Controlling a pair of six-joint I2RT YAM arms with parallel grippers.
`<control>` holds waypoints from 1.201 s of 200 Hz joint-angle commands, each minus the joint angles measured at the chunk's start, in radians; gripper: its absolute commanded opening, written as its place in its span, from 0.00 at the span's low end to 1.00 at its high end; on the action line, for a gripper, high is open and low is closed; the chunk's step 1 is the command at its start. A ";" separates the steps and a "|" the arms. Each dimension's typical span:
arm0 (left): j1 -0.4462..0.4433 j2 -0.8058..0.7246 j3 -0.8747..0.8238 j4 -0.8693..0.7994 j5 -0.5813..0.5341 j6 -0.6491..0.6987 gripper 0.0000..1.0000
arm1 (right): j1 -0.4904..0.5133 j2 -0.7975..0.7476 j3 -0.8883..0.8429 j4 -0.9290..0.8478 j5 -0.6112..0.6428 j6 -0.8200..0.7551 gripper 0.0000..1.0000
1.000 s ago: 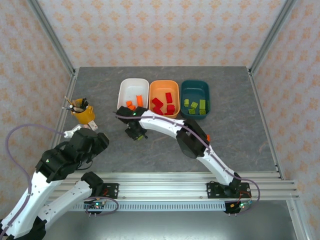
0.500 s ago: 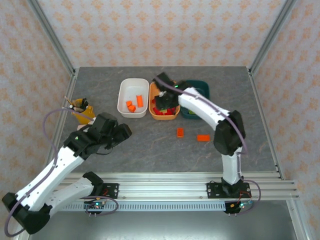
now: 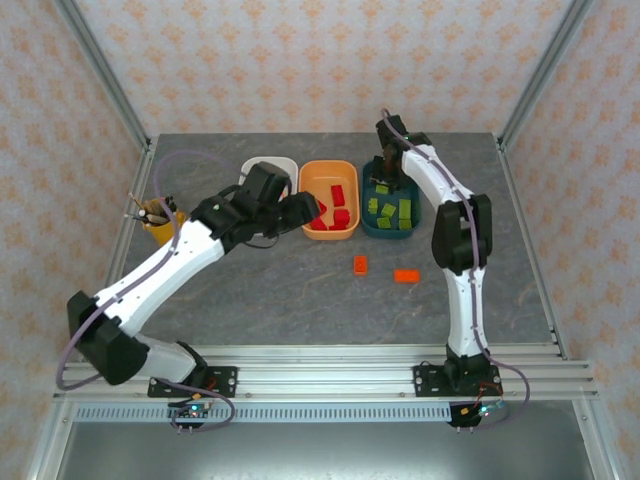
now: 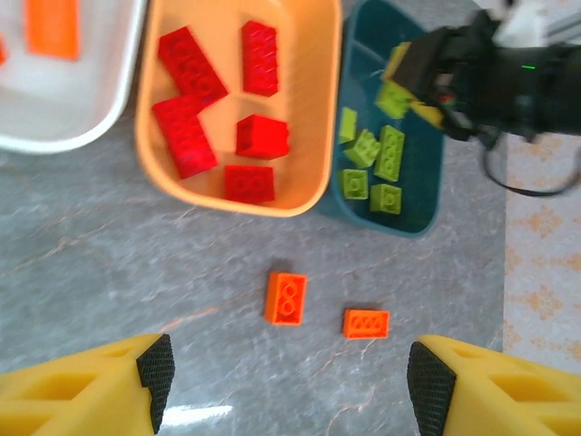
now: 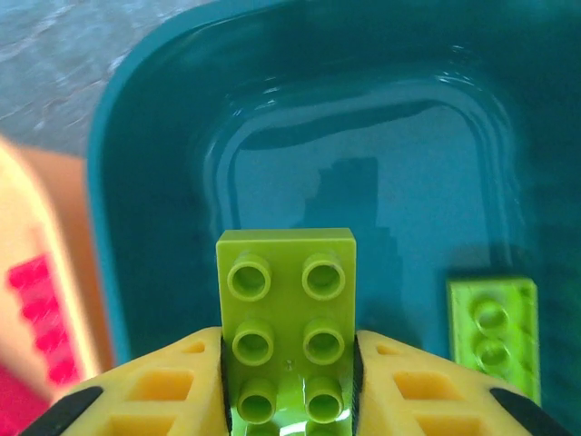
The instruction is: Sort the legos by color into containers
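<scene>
My right gripper (image 5: 288, 381) is shut on a lime green lego (image 5: 286, 318), studs up, held above the back of the dark teal container (image 5: 145, 163); from above this gripper (image 3: 385, 180) sits over that tub's left end. More green legos (image 4: 390, 150) lie inside it. Red legos (image 4: 191, 64) fill the orange container (image 4: 145, 145). An orange lego (image 4: 53, 25) lies in the white container (image 4: 91, 127). Two orange legos (image 4: 285, 297) (image 4: 366, 322) lie flat on the table before the tubs. My left gripper (image 4: 292, 372) hangs open over the front of the white and orange tubs, holding nothing.
A yellow cup of pens (image 3: 160, 225) stands at the table's left edge. My left arm crosses over the front of the white container (image 3: 262, 165). Metal frame posts rise at the table's back corners.
My right arm swung from in front of the white tub, past the orange one, to the teal tub. My left arm reached from the left side toward the middle.
</scene>
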 commanded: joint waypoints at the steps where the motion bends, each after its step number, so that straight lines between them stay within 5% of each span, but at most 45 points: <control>1: -0.022 0.067 0.100 0.014 0.011 0.065 0.72 | -0.020 0.080 0.101 -0.078 0.000 0.031 0.35; 37: -0.048 0.169 0.200 -0.015 0.015 0.093 0.72 | -0.040 0.170 0.208 -0.136 -0.004 0.035 0.47; 78: -0.082 0.233 0.214 -0.060 0.006 0.119 0.72 | -0.036 0.042 0.180 -0.128 -0.012 0.003 0.62; 137: -0.182 0.374 0.218 -0.117 -0.035 0.146 0.74 | -0.007 -0.532 -0.343 -0.030 -0.053 0.038 0.64; 199: -0.279 0.625 0.378 -0.226 -0.128 0.131 0.74 | 0.000 -1.088 -0.839 -0.182 -0.267 0.193 1.00; 240: -0.293 0.753 0.468 -0.278 -0.171 0.116 0.75 | 0.002 -1.351 -1.004 -0.259 -0.305 0.267 0.99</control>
